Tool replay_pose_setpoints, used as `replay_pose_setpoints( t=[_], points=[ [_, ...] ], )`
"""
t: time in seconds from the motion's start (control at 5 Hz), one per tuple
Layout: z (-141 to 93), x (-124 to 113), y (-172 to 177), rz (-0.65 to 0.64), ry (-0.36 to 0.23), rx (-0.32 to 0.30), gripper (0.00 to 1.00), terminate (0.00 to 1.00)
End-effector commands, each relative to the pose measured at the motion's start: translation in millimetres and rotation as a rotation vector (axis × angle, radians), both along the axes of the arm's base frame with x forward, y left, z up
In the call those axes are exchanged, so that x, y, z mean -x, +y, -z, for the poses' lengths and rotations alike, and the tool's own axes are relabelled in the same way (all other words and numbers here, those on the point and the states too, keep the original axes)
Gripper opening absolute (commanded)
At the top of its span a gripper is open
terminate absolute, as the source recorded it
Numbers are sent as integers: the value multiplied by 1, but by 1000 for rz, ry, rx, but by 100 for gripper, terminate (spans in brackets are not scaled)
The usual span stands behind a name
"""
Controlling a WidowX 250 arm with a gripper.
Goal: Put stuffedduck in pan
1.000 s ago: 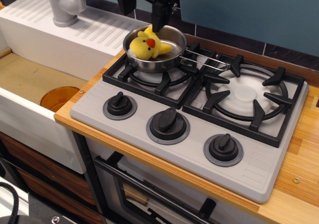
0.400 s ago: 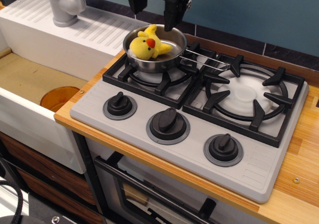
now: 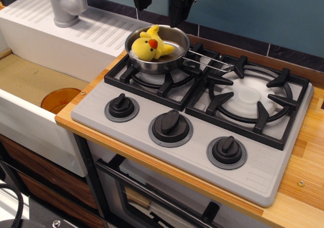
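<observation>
The stuffedduck (image 3: pixel 148 46), a small yellow plush with an orange-red beak, lies inside the pan (image 3: pixel 172 38). The pan is a shiny steel saucepan on the rear left burner, its thin wire handle (image 3: pixel 210 62) pointing right. My gripper (image 3: pixel 158 12) hangs above the pan's back rim at the top of the view. Its two black fingers (image 3: pixel 177 14) are spread apart and hold nothing. It does not touch the duck or the pan.
A grey stove top (image 3: pixel 263 172) holds two black burner grates and three black knobs (image 3: pixel 171 125). A white sink (image 3: pixel 35 86) with a grey faucet (image 3: pixel 66 5) lies to the left. A wooden counter (image 3: pixel 304 197) borders the stove. A teal wall stands behind.
My gripper has risen up and to the right, away from the pan, with its fingers open. The duck stays in the pan.
</observation>
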State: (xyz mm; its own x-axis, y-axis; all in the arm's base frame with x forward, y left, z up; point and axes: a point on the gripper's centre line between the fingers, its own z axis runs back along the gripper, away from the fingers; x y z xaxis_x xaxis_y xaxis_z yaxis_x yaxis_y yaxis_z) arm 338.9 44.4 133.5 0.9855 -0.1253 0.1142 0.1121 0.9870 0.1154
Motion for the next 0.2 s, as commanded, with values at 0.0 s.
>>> replay_pose_setpoints(
  t=[0.0],
  points=[
    [-12,-7,-3,-19,-65,6,100,100]
  ],
)
